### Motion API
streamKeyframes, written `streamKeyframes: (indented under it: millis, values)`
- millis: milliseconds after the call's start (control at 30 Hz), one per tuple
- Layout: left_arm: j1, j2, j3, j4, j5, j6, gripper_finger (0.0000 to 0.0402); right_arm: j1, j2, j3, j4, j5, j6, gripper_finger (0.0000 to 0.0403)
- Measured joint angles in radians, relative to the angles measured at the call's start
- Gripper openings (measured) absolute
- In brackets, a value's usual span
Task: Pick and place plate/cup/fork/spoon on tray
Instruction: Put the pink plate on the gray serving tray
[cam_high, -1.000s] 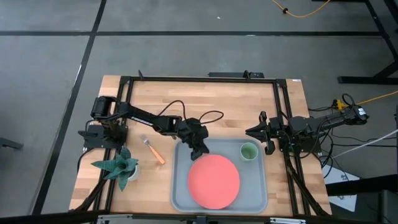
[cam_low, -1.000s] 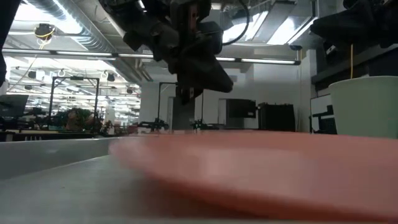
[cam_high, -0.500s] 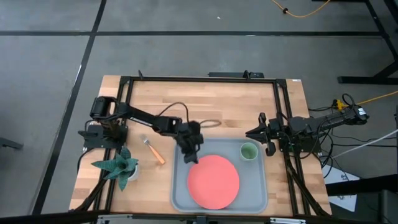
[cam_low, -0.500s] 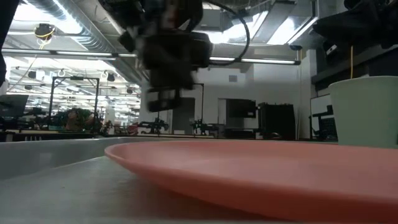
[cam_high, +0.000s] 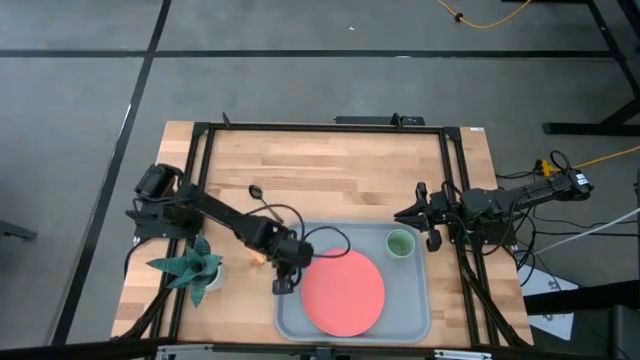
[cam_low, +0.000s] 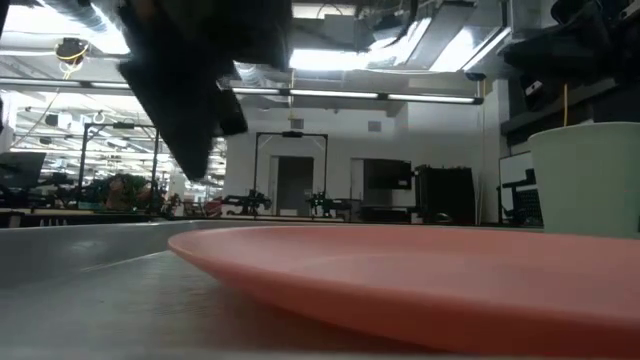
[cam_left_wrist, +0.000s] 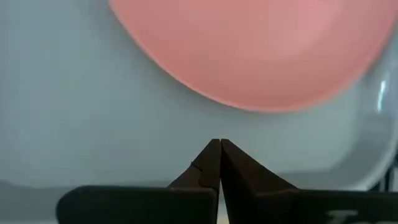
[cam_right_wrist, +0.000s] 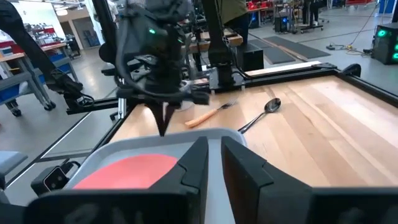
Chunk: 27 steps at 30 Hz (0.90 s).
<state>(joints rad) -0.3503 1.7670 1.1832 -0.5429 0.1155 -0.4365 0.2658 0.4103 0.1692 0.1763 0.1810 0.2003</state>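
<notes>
The pink-red plate (cam_high: 343, 290) lies flat in the grey-blue tray (cam_high: 410, 320), and the light-green cup (cam_high: 400, 243) stands in the tray's far right corner. The dark spoon (cam_high: 260, 195) and the orange-handled fork (cam_right_wrist: 208, 114) lie on the wooden table left of the tray. In the high view my left arm hides most of the fork. My left gripper (cam_high: 285, 282) is shut and empty above the tray's left rim, beside the plate (cam_left_wrist: 261, 50). My right gripper (cam_high: 408, 213) waits at the tray's far right, slightly open and empty.
A green plant in a white pot (cam_high: 190, 268) stands at the table's near left. A black frame (cam_high: 320, 127) runs around the table top. Bare wood lies on the far side of the tray.
My left gripper has moved from over the tray's far middle toward the table's near and left edges, to the tray's left rim. It has closed from slightly open to shut. The plate, cup and tray have stayed where they were.
</notes>
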Motion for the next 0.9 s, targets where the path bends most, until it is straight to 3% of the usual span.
streamKeyframes:
  millis: [433,900]
  values:
    - [-0.059,0.119,0.006,0.095,0.034,-0.033,0.0001,0.000,-0.001,0.000,-0.003,-0.001,-0.001,0.0051]
    - [-0.063,0.258,0.170,0.090,0.074,-0.024,0.0001,0.000,-0.001,0.000,-0.030,-0.002,0.000,0.0051]
